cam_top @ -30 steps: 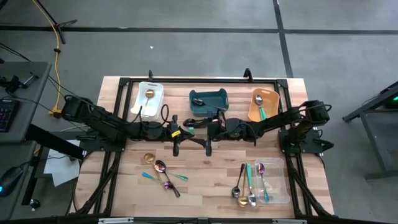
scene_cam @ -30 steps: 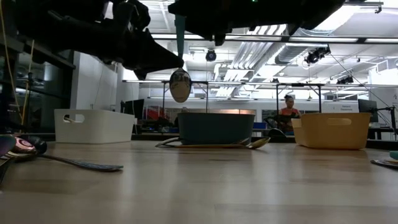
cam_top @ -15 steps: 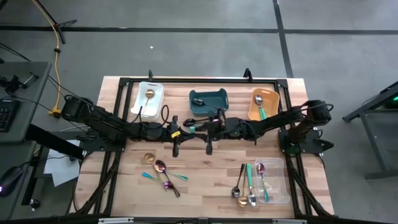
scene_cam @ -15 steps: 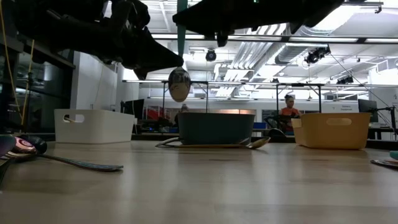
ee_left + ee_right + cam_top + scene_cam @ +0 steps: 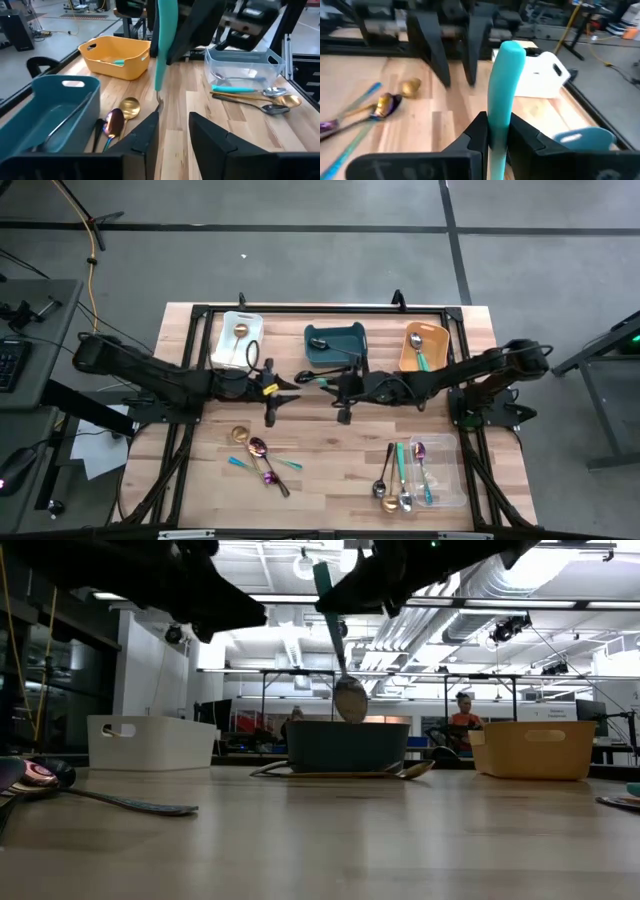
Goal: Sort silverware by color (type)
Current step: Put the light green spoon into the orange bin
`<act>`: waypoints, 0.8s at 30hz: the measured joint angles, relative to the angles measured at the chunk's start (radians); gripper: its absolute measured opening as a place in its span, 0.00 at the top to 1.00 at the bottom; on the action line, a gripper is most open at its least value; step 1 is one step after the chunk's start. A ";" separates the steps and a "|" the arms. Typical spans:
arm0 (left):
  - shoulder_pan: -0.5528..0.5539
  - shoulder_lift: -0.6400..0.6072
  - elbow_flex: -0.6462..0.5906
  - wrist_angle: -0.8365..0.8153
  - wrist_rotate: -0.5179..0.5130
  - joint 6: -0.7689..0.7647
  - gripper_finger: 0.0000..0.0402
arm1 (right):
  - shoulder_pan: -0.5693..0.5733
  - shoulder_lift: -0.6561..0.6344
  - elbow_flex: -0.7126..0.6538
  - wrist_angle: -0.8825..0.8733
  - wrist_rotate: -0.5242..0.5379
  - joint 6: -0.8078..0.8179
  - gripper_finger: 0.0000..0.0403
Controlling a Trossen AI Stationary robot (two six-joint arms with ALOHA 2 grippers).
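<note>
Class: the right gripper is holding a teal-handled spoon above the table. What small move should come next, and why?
Probably swing the right gripper toward the orange bin. It is shut on the teal-handled spoon, which hangs in the air near the teal bin. The orange bin already holds a teal-handled utensil. The left gripper is open and empty.

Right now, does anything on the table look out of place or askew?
A gold utensil lies on the bare table against the near wall of the teal bin, not in any bin. Otherwise the right gripper grips a teal-handled spoon in mid-air, tilted, while the left gripper is open beside it.
</note>
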 joint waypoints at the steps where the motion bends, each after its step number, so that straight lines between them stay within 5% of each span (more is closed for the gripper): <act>1: -0.001 -0.034 -0.002 -0.031 0.000 0.000 0.73 | 0.003 -0.006 -0.003 -0.012 0.015 0.000 0.90; 12: -0.007 -0.339 -0.217 0.121 0.000 0.024 0.72 | 0.003 -0.146 -0.155 0.067 0.076 0.037 0.90; 21: -0.007 -0.365 -0.230 0.116 -0.023 0.043 0.72 | 0.007 -0.193 -0.213 0.104 0.094 0.012 0.90; 24: -0.007 -0.364 -0.230 0.110 -0.023 0.043 0.72 | 0.023 -0.198 -0.212 0.071 0.211 -0.047 0.90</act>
